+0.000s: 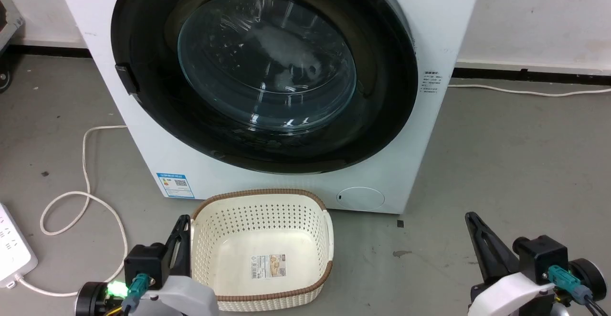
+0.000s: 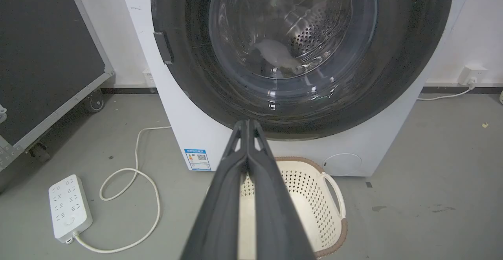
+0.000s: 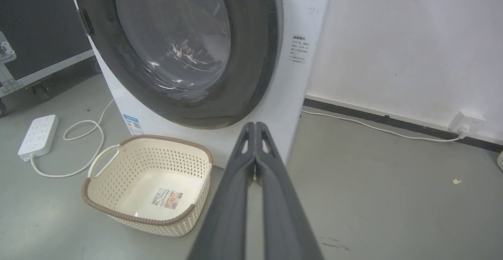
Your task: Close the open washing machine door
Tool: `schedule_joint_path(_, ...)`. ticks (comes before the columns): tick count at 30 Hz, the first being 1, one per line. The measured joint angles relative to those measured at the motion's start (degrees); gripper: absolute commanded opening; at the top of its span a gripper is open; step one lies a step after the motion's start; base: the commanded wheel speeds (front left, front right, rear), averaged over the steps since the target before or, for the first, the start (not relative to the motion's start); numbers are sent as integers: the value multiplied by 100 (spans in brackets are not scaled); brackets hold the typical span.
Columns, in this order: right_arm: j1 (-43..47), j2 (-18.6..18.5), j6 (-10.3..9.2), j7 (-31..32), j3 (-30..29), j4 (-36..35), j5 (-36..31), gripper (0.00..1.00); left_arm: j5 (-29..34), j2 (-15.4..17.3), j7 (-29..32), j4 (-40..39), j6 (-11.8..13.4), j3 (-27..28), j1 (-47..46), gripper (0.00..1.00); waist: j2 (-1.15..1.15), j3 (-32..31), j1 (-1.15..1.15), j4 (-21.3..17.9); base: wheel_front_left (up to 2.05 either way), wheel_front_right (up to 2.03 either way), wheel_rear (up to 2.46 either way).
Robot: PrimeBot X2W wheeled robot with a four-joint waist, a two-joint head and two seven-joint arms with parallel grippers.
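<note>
Head view: high and close, facing forward and down onto the front of the washing machine [image 1: 444, 15]. The washing machine door [image 1: 382, 130] takes up the upper half, and the basket [image 1: 260, 193] sits below it.
Left wrist view: lower, looking along the left end effector [image 2: 248, 123] almost squarely at the door from near, over the basket.
Right wrist view: off to the machine's right, looking along the right end effector [image 3: 255, 125] and slanting across the door, with the wall [image 3: 393, 36] beside it.
Shared: all three show the door, the basket and the floor [image 2: 432, 213]. All three also show the power strip [image 2: 70, 207].
</note>
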Motion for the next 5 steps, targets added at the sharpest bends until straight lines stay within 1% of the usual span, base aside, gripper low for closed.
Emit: schedule_joint_path(5,-10,3,0,47,16,-12,-1,0,41,-2,78,-24,15,22,-18,0,0,2,0,-6,0,0,0)
